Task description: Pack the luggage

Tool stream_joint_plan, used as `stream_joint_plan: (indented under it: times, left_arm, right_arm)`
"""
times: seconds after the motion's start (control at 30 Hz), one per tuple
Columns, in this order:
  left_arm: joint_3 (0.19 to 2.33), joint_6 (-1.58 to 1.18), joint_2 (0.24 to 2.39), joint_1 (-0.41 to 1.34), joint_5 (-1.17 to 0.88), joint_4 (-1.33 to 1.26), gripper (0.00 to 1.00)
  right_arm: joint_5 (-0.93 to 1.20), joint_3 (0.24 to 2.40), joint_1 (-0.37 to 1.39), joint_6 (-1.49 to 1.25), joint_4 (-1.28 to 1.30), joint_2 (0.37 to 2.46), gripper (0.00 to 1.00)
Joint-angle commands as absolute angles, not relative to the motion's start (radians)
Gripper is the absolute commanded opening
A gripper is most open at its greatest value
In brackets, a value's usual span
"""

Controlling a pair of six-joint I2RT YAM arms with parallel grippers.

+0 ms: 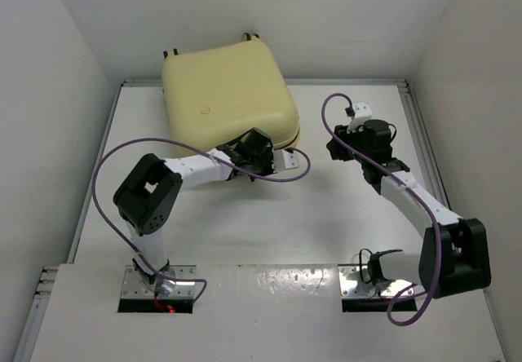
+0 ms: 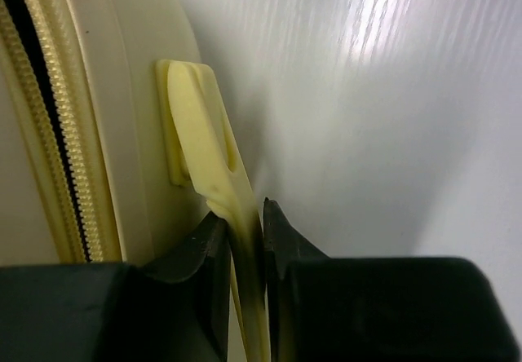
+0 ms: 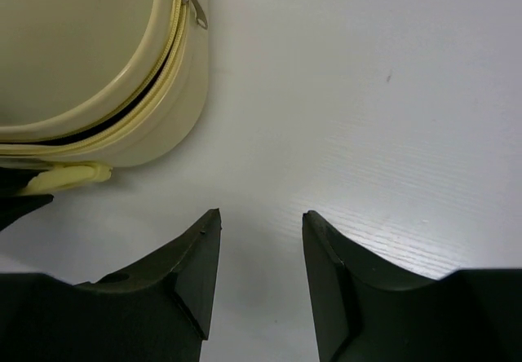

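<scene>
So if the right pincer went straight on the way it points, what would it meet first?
Probably bare table; the right pincer stands open, and the luggage lies off to its left.

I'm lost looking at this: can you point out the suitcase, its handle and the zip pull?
suitcase [image 1: 224, 93]: top view, middle of its shell
handle [image 2: 208, 150]: left wrist view, its upper part
zip pull [image 3: 198, 15]: right wrist view, hanging tab

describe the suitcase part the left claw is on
Find the large cream-yellow hard-shell suitcase on the white table. On its near side wall is a flat pale-yellow plastic strap handle, the only part pinched by the black left claw.
</scene>
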State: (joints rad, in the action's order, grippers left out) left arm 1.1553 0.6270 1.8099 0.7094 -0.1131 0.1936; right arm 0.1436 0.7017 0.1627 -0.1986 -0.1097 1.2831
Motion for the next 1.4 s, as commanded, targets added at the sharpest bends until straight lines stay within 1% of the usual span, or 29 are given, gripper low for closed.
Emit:
stream_joint_plan:
  times: [0.0,0.17,0.33,0.4,0.43,0.5,0.57,0.63,0.73,0.77,0.8,0.83,0.9,0.93,0.97,1.0,1.03,1.07,1.1,1.13,1.17,1.2,1.23,1.27,1.3,1.33,1.37]
  left_arm:
    - [1.192,0.733,1.873,0.827,-0.386,0.147,0.07]
    - [1.233,0.776,1.898,0.919,-0.484,0.117,0.00]
    - [1.212,0.863,1.898,0.992,-0.594,0.080,0.00]
    - [1.203,0.919,1.898,1.034,-0.620,0.080,0.00]
    - [1.203,0.939,1.898,1.046,-0.620,0.090,0.00]
    - [1.193,1.015,1.887,1.069,-0.646,0.133,0.00]
    - [1.181,1.072,1.865,1.078,-0.646,0.242,0.00]
    - [1.149,1.161,1.830,1.046,-0.669,0.320,0.00]
    - [1.099,1.316,1.751,0.968,-0.690,0.534,0.00]
    - [1.073,1.328,1.720,0.948,-0.690,0.546,0.00]
    - [1.019,1.424,1.689,0.904,-0.663,0.590,0.00]
    - [0.988,1.463,1.622,0.882,-0.643,0.644,0.00]
    - [0.886,1.581,1.547,0.804,-0.576,0.678,0.00]
    - [0.852,1.603,1.478,0.772,-0.548,0.678,0.00]
    - [0.826,1.623,1.456,0.731,-0.531,0.678,0.00]
    - [0.806,1.665,1.445,0.679,-0.520,0.678,0.00]
    - [0.796,1.666,1.445,0.570,-0.500,0.663,0.00]
    - [0.825,1.666,1.497,0.516,-0.500,0.663,0.00]
    - [0.862,1.629,1.535,0.465,-0.500,0.663,0.00]
    - [0.958,1.593,1.575,0.377,-0.524,0.663,0.00]
    - [1.012,1.545,1.618,0.342,-0.538,0.663,0.00]
    - [1.067,1.428,1.697,0.316,-0.552,0.663,0.04]
    - [1.172,1.357,1.730,0.281,-0.581,0.654,0.09]
    - [1.219,1.294,1.758,0.267,-0.604,0.653,0.15]
    - [1.254,1.229,1.778,0.258,-0.623,0.626,0.18]
    - [1.293,1.062,1.790,0.246,-0.632,0.586,0.18]
    - [1.293,0.981,1.801,0.245,-0.632,0.542,0.18]
  right_arm:
    - [0.095,0.693,0.123,-0.204,-0.092,1.198,0.46]
    - [0.032,0.664,0.071,-0.251,0.023,1.092,0.46]
    - [0.012,0.664,0.005,-0.246,0.207,0.884,0.46]
    - [0.024,0.684,-0.058,-0.236,0.310,0.844,0.46]
    - [0.026,0.690,-0.069,-0.220,0.334,0.784,0.46]
    - [0.031,0.702,-0.103,-0.206,0.406,0.752,0.46]
    - [0.043,0.709,-0.117,-0.186,0.445,0.698,0.46]
    - [0.063,0.709,-0.121,-0.183,0.465,0.677,0.46]
    - [0.100,0.687,-0.120,-0.195,0.434,0.690,0.46]
    - [0.124,0.661,-0.121,-0.201,0.422,0.704,0.46]
    - [0.153,0.651,-0.121,-0.204,0.369,0.715,0.46]
    - [0.172,0.641,-0.118,-0.207,0.353,0.736,0.46]
    - [0.184,0.638,-0.111,-0.216,0.296,0.797,0.46]
    - [0.184,0.649,-0.109,-0.241,0.285,0.831,0.46]
    - [0.189,0.660,-0.109,-0.250,0.278,0.847,0.46]
    - [0.192,0.664,-0.112,-0.253,0.250,0.863,0.46]
    - [0.193,0.673,-0.106,-0.268,0.244,0.903,0.46]
    - [0.205,0.679,-0.106,-0.270,0.220,0.911,0.46]
    - [0.207,0.681,-0.097,-0.271,0.201,0.923,0.46]
    - [0.209,0.683,-0.092,-0.272,0.183,0.943,0.46]
    - [0.213,0.687,-0.091,-0.268,0.176,0.954,0.46]
    - [0.216,0.689,-0.081,-0.273,0.172,0.966,0.46]
    - [0.213,0.690,-0.077,-0.275,0.154,0.972,0.46]
    - [0.210,0.693,-0.074,-0.287,0.144,0.992,0.46]
    - [0.209,0.693,-0.063,-0.290,0.143,1.000,0.46]
    - [0.209,0.701,-0.058,-0.296,0.134,1.008,0.46]
    - [0.204,0.706,-0.049,-0.293,0.130,1.025,0.46]
